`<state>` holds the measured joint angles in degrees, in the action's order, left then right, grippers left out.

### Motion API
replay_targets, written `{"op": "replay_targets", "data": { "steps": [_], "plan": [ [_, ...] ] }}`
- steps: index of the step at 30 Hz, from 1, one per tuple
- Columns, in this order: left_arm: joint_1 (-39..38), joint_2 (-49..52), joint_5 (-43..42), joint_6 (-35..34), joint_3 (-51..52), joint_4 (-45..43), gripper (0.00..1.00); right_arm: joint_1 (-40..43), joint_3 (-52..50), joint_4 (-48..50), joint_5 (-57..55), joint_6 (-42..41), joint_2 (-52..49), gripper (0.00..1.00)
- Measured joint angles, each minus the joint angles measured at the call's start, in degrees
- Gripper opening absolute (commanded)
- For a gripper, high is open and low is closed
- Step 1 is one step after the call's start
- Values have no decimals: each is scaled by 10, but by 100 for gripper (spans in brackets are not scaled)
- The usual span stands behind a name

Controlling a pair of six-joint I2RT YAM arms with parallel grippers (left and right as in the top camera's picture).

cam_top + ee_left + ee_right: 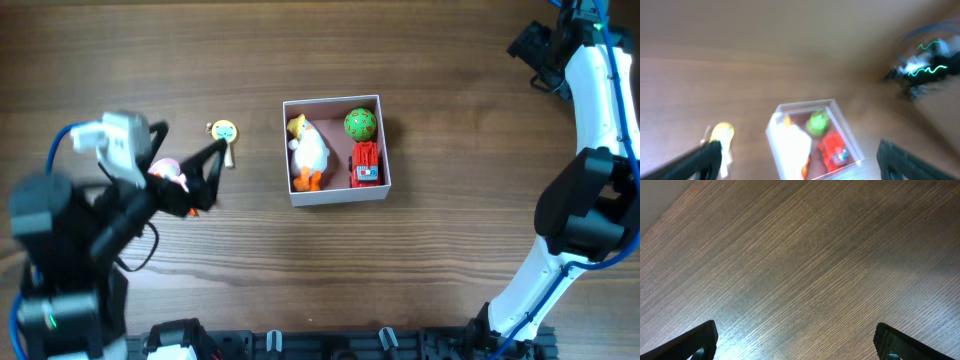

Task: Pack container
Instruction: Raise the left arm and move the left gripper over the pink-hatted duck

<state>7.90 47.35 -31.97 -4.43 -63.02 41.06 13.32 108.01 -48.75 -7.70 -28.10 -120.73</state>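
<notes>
Container (337,195) packing is partly complete. The box sits at the centre of the table (440,290), open side up.

Left to right:
- The left gripper (212,170) hangs above the table. In the blurred left wrist view its jaws are spread wide and empty.
- A pink item (166,171) shows beside that arm; what it is cannot be determined.
- A yellow toy (224,131) lies just beyond the fingertips, near the container's left wall but outside it.
- Inside the container are a white duck (309,150), a green ball (360,124) and a red truck (366,165).
- The right gripper (795,329) is at far right, fully open and holding nothing.

Step in hand, as judged: fetch the yellow toy. The next move calls for descending, straddling the toy and closing on it. The toy then goes into whatever space remains beside the duck.
</notes>
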Motion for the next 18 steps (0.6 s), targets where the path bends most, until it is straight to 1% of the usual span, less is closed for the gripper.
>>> {"op": "replay_targets", "data": {
  "steps": [2,4,7,12,14,15,18],
  "plan": [
    [0,71,78,3,-67,130,100,0,0,0,0,0,0,100],
    [0,120,133,3,-100,179,100,0,0,0,0,0,0,100],
    [0,182,186,3,-120,196,100,0,0,0,0,0,0,100],
    [0,240,208,-10,-121,205,100,0,0,0,0,0,0,100],
    [0,264,224,-42,-122,211,100,0,0,0,0,0,0,100],
    [0,282,242,-68,-123,220,100,0,0,0,0,0,0,100],
    [0,323,268,-112,-123,227,100,0,0,0,0,0,0,100]
  ]
}}
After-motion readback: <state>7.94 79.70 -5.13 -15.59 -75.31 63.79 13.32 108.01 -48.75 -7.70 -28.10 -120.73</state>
